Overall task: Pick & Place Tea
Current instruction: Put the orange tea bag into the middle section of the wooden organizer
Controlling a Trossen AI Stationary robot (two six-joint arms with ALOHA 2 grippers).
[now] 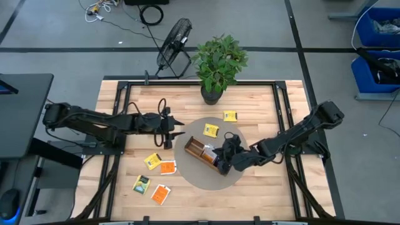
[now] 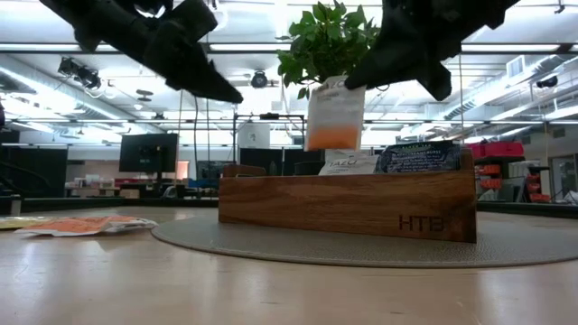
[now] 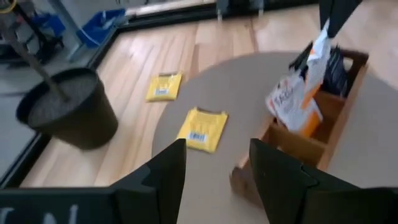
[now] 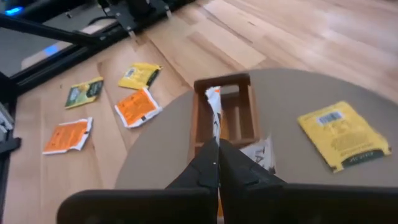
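Overhead, table-level and both wrist cameras all see the wooden tray.

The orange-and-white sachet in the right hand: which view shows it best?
The low view: the orange-and-white sachet hangs face-on above the wooden tray. Left wrist view shows it tilted and blurred. Right wrist shows only its edge in the shut right hand. High view hides it.

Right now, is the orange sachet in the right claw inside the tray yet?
Not yet: the right claw pinches the orange sachet upright above the tray.
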